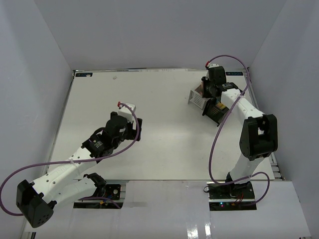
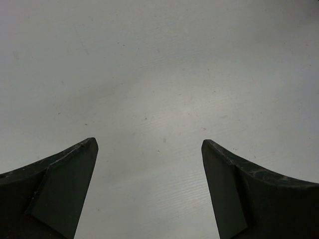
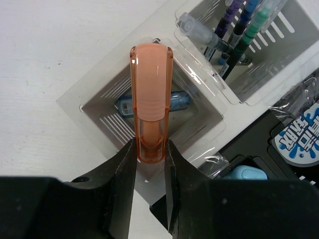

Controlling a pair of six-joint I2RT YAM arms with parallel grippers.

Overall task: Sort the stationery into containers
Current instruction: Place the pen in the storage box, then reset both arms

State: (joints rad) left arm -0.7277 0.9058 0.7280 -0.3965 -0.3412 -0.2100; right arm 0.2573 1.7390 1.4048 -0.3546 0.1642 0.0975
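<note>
My right gripper (image 3: 150,147) is shut on the lower end of an orange marker (image 3: 150,74). The marker points away from me, over an open compartment of the white container (image 3: 75,99), where a blue item (image 3: 122,105) lies on the floor. A neighbouring white compartment holds several pens (image 3: 239,30). The black container (image 3: 234,144) beside it holds a light blue marker (image 3: 244,173) and a blue-white roll (image 3: 299,137). In the top view the right gripper (image 1: 214,92) hovers over both containers at the back right. My left gripper (image 2: 149,143) is open over bare table.
The white container (image 1: 197,97) and the black container (image 1: 215,112) stand side by side near the table's right edge. The left gripper (image 1: 137,128) sits mid-table, left of centre. White walls close in the table on three sides.
</note>
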